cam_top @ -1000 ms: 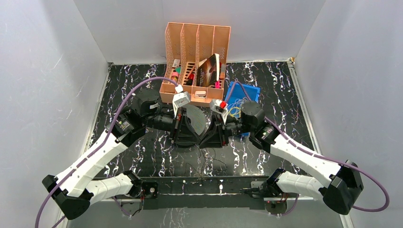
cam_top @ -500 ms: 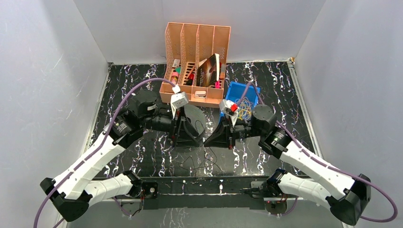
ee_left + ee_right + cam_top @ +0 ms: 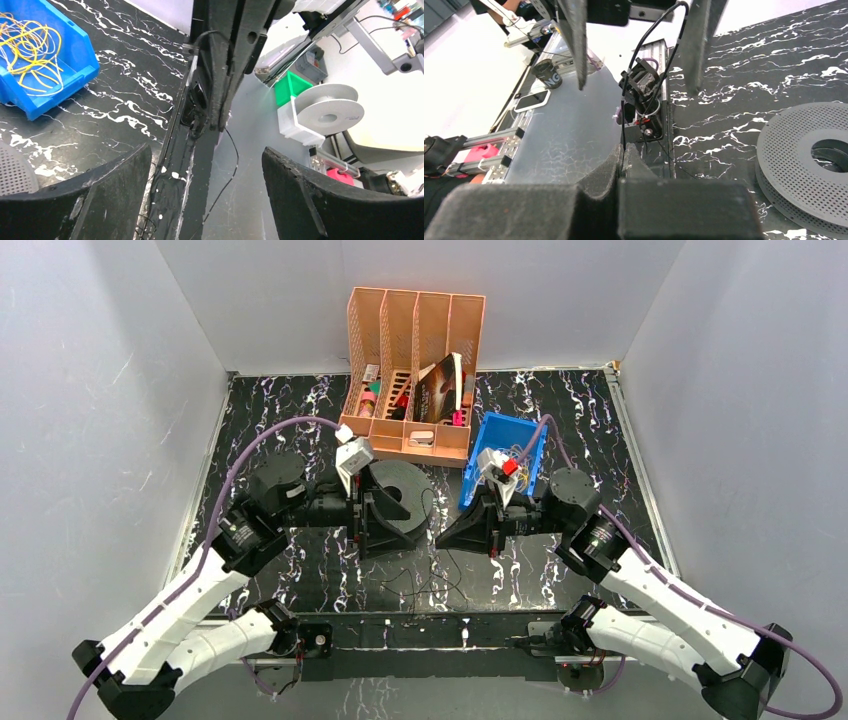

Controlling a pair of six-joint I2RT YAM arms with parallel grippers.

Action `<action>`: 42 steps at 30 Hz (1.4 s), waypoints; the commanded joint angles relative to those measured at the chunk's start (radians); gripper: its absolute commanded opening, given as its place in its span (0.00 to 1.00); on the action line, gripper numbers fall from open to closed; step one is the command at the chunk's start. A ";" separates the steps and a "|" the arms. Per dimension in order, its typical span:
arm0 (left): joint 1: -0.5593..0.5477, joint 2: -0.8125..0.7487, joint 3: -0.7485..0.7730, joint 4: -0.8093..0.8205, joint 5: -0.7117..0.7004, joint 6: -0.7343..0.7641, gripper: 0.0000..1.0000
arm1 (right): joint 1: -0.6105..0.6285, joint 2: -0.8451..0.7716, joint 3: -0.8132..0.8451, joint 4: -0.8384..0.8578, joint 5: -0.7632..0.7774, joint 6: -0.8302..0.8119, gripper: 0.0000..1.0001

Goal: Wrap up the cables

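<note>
A thin black cable (image 3: 428,578) lies in loose loops on the marble table in front of both grippers. My right gripper (image 3: 440,537) (image 3: 624,150) is shut on that black cable (image 3: 623,120), which rises straight out of the seam between its tips. In the left wrist view the same cable (image 3: 227,175) hangs down in the gap of my left gripper (image 3: 206,151), touching neither finger. My left gripper (image 3: 362,525) stands open beside the dark grey spool (image 3: 400,495) (image 3: 809,165). Yellow cables (image 3: 30,50) lie tangled in the blue bin (image 3: 60,70).
An orange file organizer (image 3: 415,360) with books and small items stands at the back. The blue bin (image 3: 497,435) sits just behind the right wrist. The black rail at the table's near edge (image 3: 430,630) carries both arm bases.
My left gripper opened and turned slightly, staying beside the spool. My right gripper closed on the black cable and moved slightly right and up.
</note>
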 commanded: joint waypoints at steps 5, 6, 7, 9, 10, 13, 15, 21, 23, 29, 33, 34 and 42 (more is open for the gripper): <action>-0.001 -0.006 -0.195 0.562 0.013 -0.358 0.80 | 0.029 0.011 -0.009 0.195 -0.033 0.113 0.00; -0.001 -0.001 -0.219 0.631 0.023 -0.396 0.80 | 0.034 0.014 -0.011 0.202 -0.031 0.115 0.00; -0.002 0.004 -0.232 0.677 0.030 -0.422 0.79 | 0.038 0.016 -0.013 0.211 -0.028 0.118 0.00; -0.001 0.012 -0.242 0.716 0.034 -0.441 0.79 | 0.048 0.021 -0.018 0.224 -0.025 0.125 0.00; -0.001 0.012 -0.246 0.730 0.033 -0.446 0.77 | 0.052 0.024 -0.021 0.231 -0.023 0.127 0.00; -0.001 0.012 -0.251 0.757 0.038 -0.455 0.72 | 0.066 0.031 -0.025 0.238 -0.012 0.127 0.00; -0.001 0.017 -0.243 0.756 0.057 -0.453 0.67 | 0.073 0.034 -0.025 0.243 -0.010 0.128 0.00; -0.001 0.018 -0.232 0.724 0.094 -0.434 0.29 | 0.083 0.031 -0.028 0.243 0.010 0.123 0.00; -0.001 0.015 -0.219 0.676 0.098 -0.406 0.17 | 0.083 0.023 -0.026 0.236 0.021 0.120 0.00; -0.001 -0.002 -0.133 0.455 0.131 -0.264 0.00 | 0.084 0.010 0.030 0.047 0.067 0.020 0.00; -0.001 -0.016 -0.065 0.250 0.138 -0.135 0.00 | 0.084 -0.003 0.077 -0.138 0.161 -0.082 0.00; -0.001 -0.018 -0.042 0.182 0.128 -0.094 0.00 | 0.083 -0.007 0.094 -0.183 0.191 -0.107 0.00; -0.001 -0.001 0.120 -0.269 -0.021 0.170 0.00 | 0.084 -0.032 0.248 -0.461 0.445 -0.247 0.00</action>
